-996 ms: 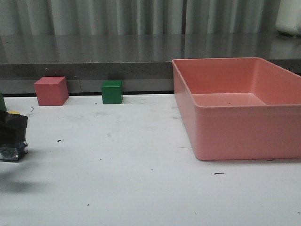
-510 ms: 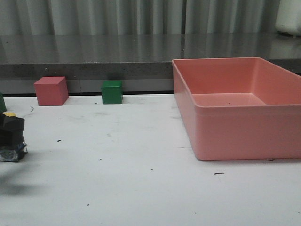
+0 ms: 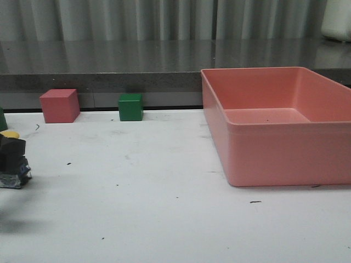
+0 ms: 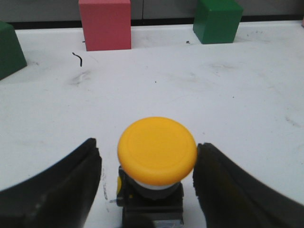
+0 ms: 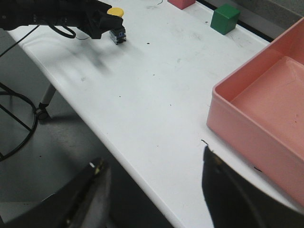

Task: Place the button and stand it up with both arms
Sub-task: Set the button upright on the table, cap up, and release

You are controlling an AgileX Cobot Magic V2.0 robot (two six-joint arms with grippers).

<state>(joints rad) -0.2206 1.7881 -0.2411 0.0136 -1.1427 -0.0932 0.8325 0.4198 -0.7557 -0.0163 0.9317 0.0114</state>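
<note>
Your stock at this moment, operator:

1. The button (image 4: 156,156): stands upright on the white worktop (image 3: 164,192), yellow mushroom cap up, black base down. You find it at the far left edge of the front view (image 3: 12,161), and in the right wrist view (image 5: 116,23) near the worktop's far corner.

2. The left gripper (image 4: 147,190): your jaws are spread apart, one dark finger (image 4: 61,185) on each side of the button. A strip of worktop shows between each finger and the cap, so nothing is grasped. In the right wrist view you see this arm (image 5: 57,14) reaching in beside the button.

3. The right gripper (image 5: 156,194): your jaws are parted and hold nothing. It hangs off the worktop's near edge, well apart from the button.

4. Pink tray (image 3: 274,148): sits on the right side of the worktop, nothing visible inside it.

5. Pink cube (image 3: 59,105): rests at the back left of the worktop.

6. Green cube (image 3: 130,107): rests at the back, between the pink cube and the tray, apart from both.

7. A second green block (image 4: 9,50): only partly in view, left of the pink cube.
</note>
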